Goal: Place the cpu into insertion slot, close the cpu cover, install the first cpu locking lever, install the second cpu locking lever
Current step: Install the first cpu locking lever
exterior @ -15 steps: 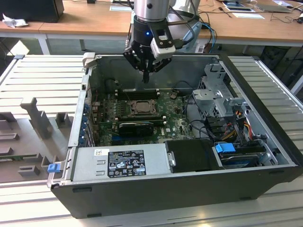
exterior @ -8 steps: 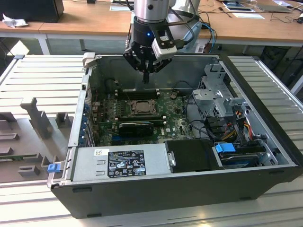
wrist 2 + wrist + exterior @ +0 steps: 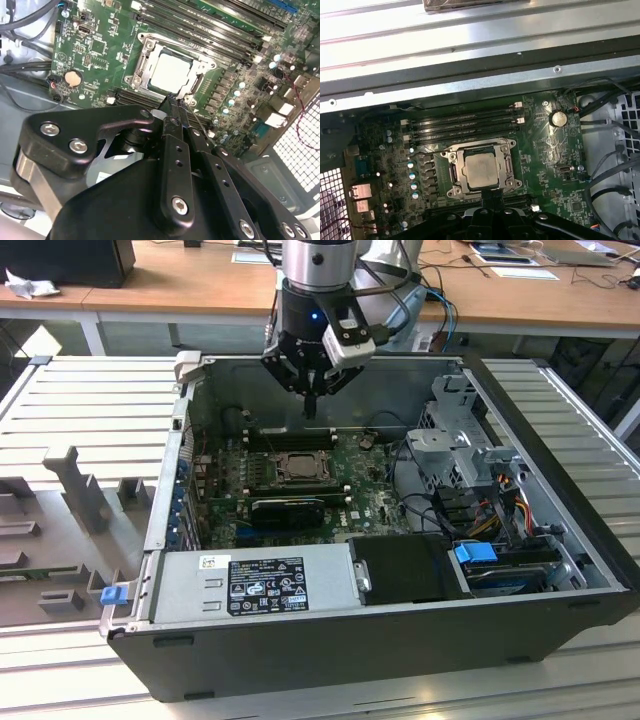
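The dark outer wall of an open computer case (image 3: 330, 650) is seen nearest in the exterior view, with a grey power-supply box (image 3: 250, 585) just inside it. The insertion slot (image 3: 325, 472) is set in the green board (image 3: 370, 502) at the middle of the case floor, and everything else is placed from it. The cpu (image 3: 481, 170) is seated in the slot, its pale metal top showing through the window of the cpu cover (image 3: 509, 165), which is laid flat over it. The gripper (image 3: 310, 410) is held above the far edge of the slot, apart from it, with its fingers (image 3: 173, 107) brought together and nothing seen between them.

A long black card (image 3: 290, 508) is mounted between the slot and the power-supply box. Dark memory rails (image 3: 290, 435) are lined up beyond the slot. A metal drive cage (image 3: 460, 440) is fixed towards the exterior view's right of the slot, and a round coin cell (image 3: 558, 118) is seated on the board near it.

The case is stood on a ribbed metal table (image 3: 90, 400). A grey moulded fixture (image 3: 70, 500) is laid on that table well to the exterior view's left of the slot. Wooden desks (image 3: 180, 280) scattered with papers are seen across the room behind.
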### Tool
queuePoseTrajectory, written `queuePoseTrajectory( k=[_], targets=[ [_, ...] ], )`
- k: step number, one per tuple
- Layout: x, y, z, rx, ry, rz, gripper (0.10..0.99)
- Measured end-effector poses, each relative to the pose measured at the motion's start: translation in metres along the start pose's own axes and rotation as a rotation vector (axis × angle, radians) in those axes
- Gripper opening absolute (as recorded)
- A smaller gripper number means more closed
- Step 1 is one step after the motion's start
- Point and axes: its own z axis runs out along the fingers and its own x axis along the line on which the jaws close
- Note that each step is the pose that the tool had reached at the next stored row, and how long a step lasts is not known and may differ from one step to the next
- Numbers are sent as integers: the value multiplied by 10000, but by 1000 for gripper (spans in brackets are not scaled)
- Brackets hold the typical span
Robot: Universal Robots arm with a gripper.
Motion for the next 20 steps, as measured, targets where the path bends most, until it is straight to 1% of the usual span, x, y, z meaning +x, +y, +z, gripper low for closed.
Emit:
queuePoseTrajectory(
  k=[2,3,4,8,12,15,20],
  targets=[
    [5,-1,5,-8,-38,-106,106],
    [9,-1,11,-19,-98,-239,106],
    [20,-3,21,-26,-120,-302,106],
    [83,-15,62,-24,-118,-378,106],
    [168,-27,110,-25,-118,-402,106],
    [180,-30,136,22,-124,-403,106],
    [195,-32,233,32,-122,-412,106]
  ],
)
